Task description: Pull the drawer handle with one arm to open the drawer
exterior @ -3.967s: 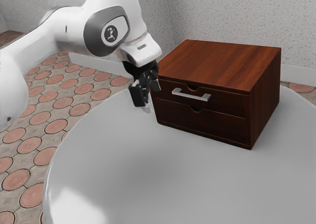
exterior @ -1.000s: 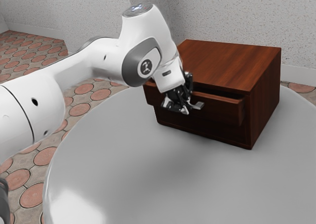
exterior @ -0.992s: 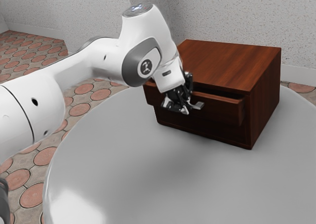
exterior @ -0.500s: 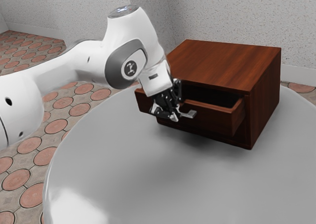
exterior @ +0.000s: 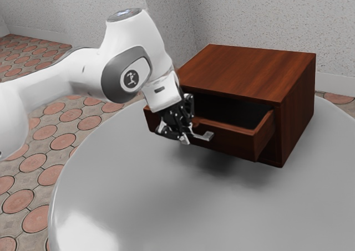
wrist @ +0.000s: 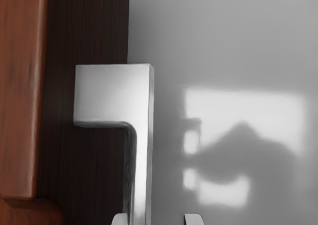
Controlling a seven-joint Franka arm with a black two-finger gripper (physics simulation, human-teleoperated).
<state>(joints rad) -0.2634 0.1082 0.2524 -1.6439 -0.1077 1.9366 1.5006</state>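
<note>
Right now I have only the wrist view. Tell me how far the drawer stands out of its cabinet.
Observer: The upper drawer stands partway out of the cabinet, with a dark gap showing above it.
Operator: Say where the tool sits along the handle.
Observer: The tool is at the part of the handle toward the exterior view's left.
Operator: Report how the arm comes in.
Observer: The arm reaches in from the exterior view's left, and its hand is in front of the drawer.
</note>
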